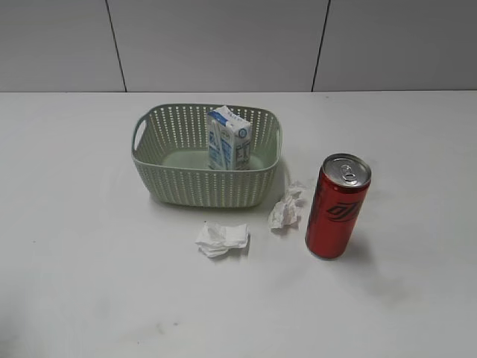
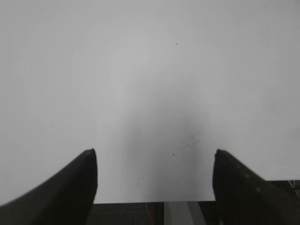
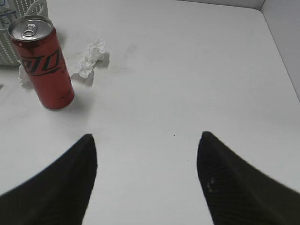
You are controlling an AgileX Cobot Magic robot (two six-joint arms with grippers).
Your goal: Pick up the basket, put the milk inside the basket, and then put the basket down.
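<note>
now the milk [image 1: 229,139] stands upright inside the basket [image 1: 205,186] on the table [image 1: 89,246].

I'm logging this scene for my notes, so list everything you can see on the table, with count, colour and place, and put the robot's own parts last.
basket: one, pale sage green, back centre of the table, resting on it.
milk: one carton, white with blue print, standing upright inside the basket.
can: one, red with a silver top, upright, right of the basket.
crumpled tissue: one, white, in front of the basket.
second crumpled tissue: one, white, between basket and can.
table: one, white.
left tool: one, black, open, over bare table.
right tool: one, black, open, empty, near the can.
</note>
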